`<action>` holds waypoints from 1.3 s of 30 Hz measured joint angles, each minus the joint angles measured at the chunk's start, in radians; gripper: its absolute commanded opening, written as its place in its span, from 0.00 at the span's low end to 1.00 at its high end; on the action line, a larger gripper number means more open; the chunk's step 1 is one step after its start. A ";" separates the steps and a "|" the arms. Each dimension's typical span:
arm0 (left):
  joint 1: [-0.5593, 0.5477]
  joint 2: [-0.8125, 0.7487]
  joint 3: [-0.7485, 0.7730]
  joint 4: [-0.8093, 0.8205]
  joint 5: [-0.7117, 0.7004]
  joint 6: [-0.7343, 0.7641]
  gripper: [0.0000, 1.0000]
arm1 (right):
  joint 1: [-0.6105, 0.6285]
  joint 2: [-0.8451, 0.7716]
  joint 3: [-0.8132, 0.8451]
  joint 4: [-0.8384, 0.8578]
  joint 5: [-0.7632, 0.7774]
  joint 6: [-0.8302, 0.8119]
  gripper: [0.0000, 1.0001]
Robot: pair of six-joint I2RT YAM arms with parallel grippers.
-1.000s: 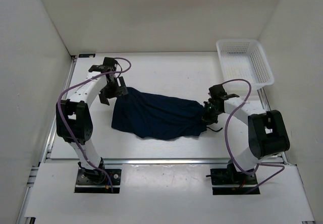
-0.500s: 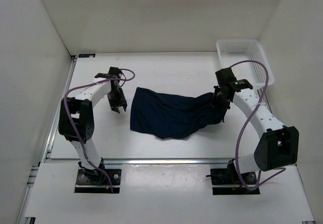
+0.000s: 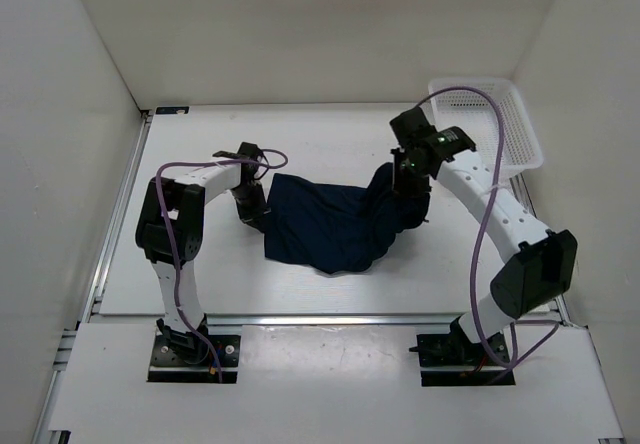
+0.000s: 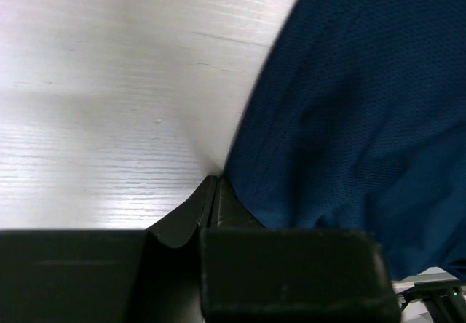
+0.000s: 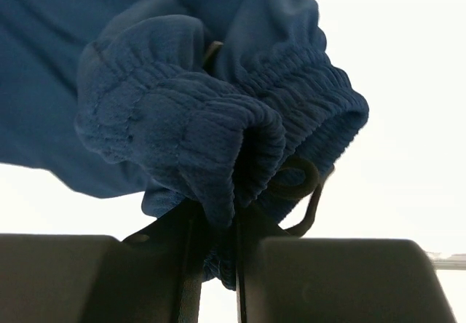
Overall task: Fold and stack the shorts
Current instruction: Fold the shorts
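Note:
The dark navy shorts lie crumpled at mid-table, their right end raised. My right gripper is shut on the gathered elastic waistband and holds it off the table; the cloth fills the gap at the right gripper, and a drawstring loop hangs beside it. My left gripper is low at the shorts' left edge. In the left wrist view the left gripper is shut, its tips touching the edge of the shorts, and no cloth shows between the fingers.
A white mesh basket stands at the back right corner, just behind the right arm. White walls close in the table on the left, back and right. Purple cables loop off both arms.
The right gripper has lifted the waistband and carried it back, dragging the shorts to the right. The left gripper has followed to the shorts' left edge and closed from wide open.

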 measured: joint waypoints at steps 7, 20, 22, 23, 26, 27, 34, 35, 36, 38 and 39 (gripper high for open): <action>-0.004 0.000 -0.002 0.012 0.009 -0.001 0.10 | 0.167 0.145 0.199 -0.054 0.036 0.028 0.00; 0.065 -0.067 -0.074 0.030 0.080 0.036 0.62 | 0.380 0.624 0.777 -0.066 -0.063 0.066 0.75; 0.132 -0.114 -0.093 0.008 0.105 0.047 0.64 | 0.381 0.621 0.759 -0.035 -0.098 0.059 0.79; 0.169 -0.137 -0.094 -0.002 0.108 0.053 0.64 | 0.381 0.606 0.737 -0.014 -0.106 0.057 0.81; 0.253 -0.190 -0.074 -0.032 0.094 0.066 0.64 | 0.370 0.485 0.552 0.061 -0.119 0.053 0.70; 0.267 -0.200 -0.061 -0.045 0.079 0.069 0.62 | 0.362 0.437 0.488 0.070 -0.119 0.053 0.63; 0.172 -0.225 0.119 -0.151 -0.038 0.093 0.62 | 0.216 0.064 -0.021 0.171 -0.087 0.089 0.44; 0.140 -0.224 0.155 -0.164 -0.055 0.097 0.72 | 0.195 0.037 -0.069 0.179 -0.082 0.093 0.46; 0.101 -0.221 0.197 -0.177 -0.068 0.104 0.85 | 0.173 0.010 -0.124 0.190 -0.077 0.101 0.49; 0.019 -0.198 0.300 -0.216 -0.096 0.102 1.00 | 0.145 -0.021 -0.208 0.193 -0.071 0.108 0.50; -0.021 -0.175 0.357 -0.226 -0.114 0.097 1.00 | 0.135 -0.030 -0.241 0.193 -0.071 0.109 0.52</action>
